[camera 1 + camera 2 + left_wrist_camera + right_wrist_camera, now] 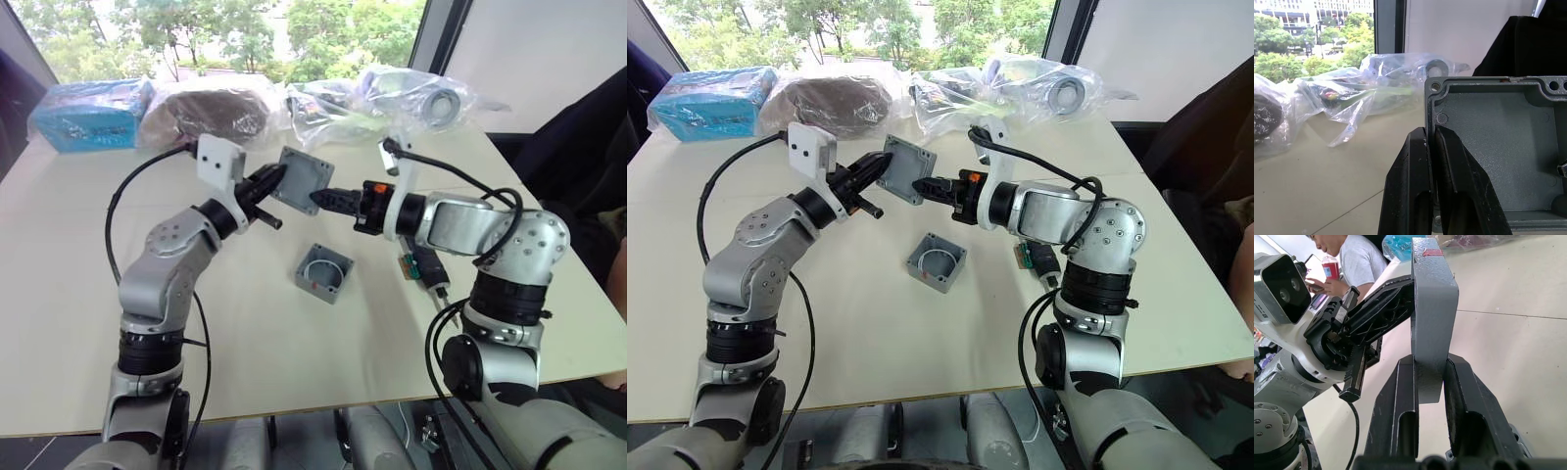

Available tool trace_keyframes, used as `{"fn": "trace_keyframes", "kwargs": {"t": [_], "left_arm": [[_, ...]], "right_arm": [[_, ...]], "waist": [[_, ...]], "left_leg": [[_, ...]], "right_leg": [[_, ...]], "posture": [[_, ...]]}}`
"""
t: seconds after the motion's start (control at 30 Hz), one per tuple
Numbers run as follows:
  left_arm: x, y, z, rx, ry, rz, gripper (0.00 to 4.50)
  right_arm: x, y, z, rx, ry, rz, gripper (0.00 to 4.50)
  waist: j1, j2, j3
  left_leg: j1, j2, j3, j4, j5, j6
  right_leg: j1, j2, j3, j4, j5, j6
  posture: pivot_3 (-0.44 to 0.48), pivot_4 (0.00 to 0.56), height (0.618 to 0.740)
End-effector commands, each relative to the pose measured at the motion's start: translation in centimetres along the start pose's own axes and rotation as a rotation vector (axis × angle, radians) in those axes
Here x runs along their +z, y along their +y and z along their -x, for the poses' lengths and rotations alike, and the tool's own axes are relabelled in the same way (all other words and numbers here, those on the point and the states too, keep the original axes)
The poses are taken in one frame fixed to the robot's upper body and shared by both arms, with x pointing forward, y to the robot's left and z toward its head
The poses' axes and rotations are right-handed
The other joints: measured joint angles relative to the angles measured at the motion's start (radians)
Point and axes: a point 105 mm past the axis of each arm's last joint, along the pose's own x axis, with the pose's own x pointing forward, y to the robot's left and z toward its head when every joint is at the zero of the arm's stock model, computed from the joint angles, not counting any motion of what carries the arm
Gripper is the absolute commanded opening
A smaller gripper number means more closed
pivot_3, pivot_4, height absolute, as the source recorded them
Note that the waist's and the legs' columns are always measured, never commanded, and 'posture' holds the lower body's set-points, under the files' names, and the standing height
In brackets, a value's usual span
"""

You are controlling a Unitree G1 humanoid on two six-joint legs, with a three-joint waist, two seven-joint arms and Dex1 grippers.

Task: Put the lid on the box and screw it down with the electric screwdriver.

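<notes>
Above the middle of the table, the grey lid (302, 176) hangs tilted on edge, held from both sides. My left gripper (276, 178) is shut on its left rim; in the left wrist view the fingertips (1422, 142) pinch the rim and the lid's shallow inside (1488, 132) shows. My right gripper (318, 199) is shut on the opposite edge, which shows between its fingers (1400, 396). The grey box (323, 272) stands open side up on the table below the lid. The black electric screwdriver (429, 270) lies on the table under my right forearm.
A blue pack (88, 113), a dark bundle in plastic (211, 110) and clear bags (411, 98) line the table's far edge. A small green-brown piece (405, 262) lies beside the screwdriver. A person (1347, 259) sits beyond the table in the right wrist view.
</notes>
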Motion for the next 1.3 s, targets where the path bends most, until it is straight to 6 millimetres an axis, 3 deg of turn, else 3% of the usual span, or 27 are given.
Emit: {"fn": "trace_keyframes", "kwargs": {"t": [0.03,0.1,0.27,0.37,0.6,0.8,1.03,1.3], "left_arm": [[-1.6,-0.3,0.7,-0.051,0.099,0.024,0.68],[-1.6,-0.4,1.5,-0.111,0.123,0.018,1.16],[-0.6,0.3,2.8,-0.203,0.136,0.039,3.16],[0.6,0.2,4.2,-0.321,0.138,0.055,4.4],[-0.2,0.8,7.7,-0.496,0.296,-0.016,4.46],[-0.4,1.7,9.1,-0.56,0.35,-0.078,4.46],[-1.1,1.8,9.5,-0.577,0.372,-0.1,4.46],[-1.1,1.3,9.5,-0.581,0.375,-0.103,4.46]], "right_arm": [[2.1,2.8,0.7,0.112,-0.089,0.108,0.18],[2.3,3.0,1.2,0.087,-0.102,0.22,0.18],[1.5,2.5,2.0,0.028,-0.102,0.579,0.18],[0.5,1.1,2.5,-0.018,-0.097,0.862,0.18],[-0.7,-0.2,3.7,-0.019,-0.196,1.657,0.18],[-3.7,-0.5,4.4,0.105,-0.265,2.084,0.18],[-6.0,-2.1,4.2,0.116,-0.295,2.234,0.18],[-6.3,-4.1,3.5,0.081,-0.26,2.305,0.18]], "waist": [[-0.001,0.001,0.0],[-0.001,0.002,0.001],[0.001,0.002,0.001],[0.0,0.002,0.001],[-0.003,0.004,0.003],[0.001,0.003,0.004],[0.0,0.003,0.004],[0.0,0.003,0.004]], "left_leg": [[0.0,0.0,0.0,0.0,0.0,0.0],[0.0,0.0,0.0,0.0,0.0,0.0],[0.0,0.0,0.0,-0.002,0.0,0.0],[0.0,0.0,0.0,-0.002,0.0,0.0],[0.0,0.0,0.004,-0.002,0.0,0.0],[0.0,0.0,0.005,-0.001,0.0,0.0],[0.0,0.0,0.007,-0.001,0.0,0.0],[0.001,0.0,0.007,0.0,0.0,0.0]], "right_leg": [[0.0,0.0,0.0,0.0,0.0,0.0],[0.0,0.0,0.0,0.0,0.0,0.0],[-0.001,0.0,0.0,-0.001,-0.001,0.001],[-0.001,0.0,0.0,-0.002,-0.001,0.001],[-0.003,-0.001,0.002,-0.002,-0.003,-0.003],[-0.003,-0.001,0.002,-0.002,-0.003,-0.004],[-0.003,-0.001,0.005,-0.001,-0.003,-0.004],[-0.003,-0.001,0.005,0.001,-0.003,-0.005]], "posture": [[0.0,0.15,0.74],[0.0,0.15,0.74],[0.0,0.15,0.74],[0.0,0.15,0.74],[0.0,0.15,0.74],[0.0,0.15,0.74],[0.0,0.15,0.74],[0.0,0.15,0.74]]}}
